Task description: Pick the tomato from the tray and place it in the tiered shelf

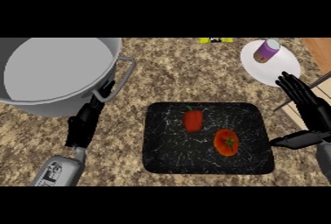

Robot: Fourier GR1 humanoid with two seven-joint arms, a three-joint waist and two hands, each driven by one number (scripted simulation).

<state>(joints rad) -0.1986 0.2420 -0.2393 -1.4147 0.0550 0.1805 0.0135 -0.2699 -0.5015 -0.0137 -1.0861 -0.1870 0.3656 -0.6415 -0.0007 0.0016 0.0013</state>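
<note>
My right hand [309,114] stands at the right edge of the view, fingers [292,87] straight and spread, pointing far and up, thumb [291,141] stretched out to the left; it holds nothing. The thumb tip sits just beside the right rim of the black tray [161,153]. The tomato [226,142] lies to the left of that thumb, inside the tray in its near-right part, well in from the rim and apart from my fingers. It looks slightly taller than wide from here, its stem spot facing up. Further left and a bit farther off in the tray lies a red pepper [193,120], clear of the tomato.

My left hand [87,122] is over the worktop [194,74] well to the left of the tray, beside the handle of the big grey pot [58,70]; its fingers I cannot tell. So my right hand is plainly the nearer one, and I judge the reach goes leftward and down. Beyond my right fingers sits a white plate [284,74] carrying a purple can [265,51]. I can see part of the tiered shelf at the right edge.
</note>
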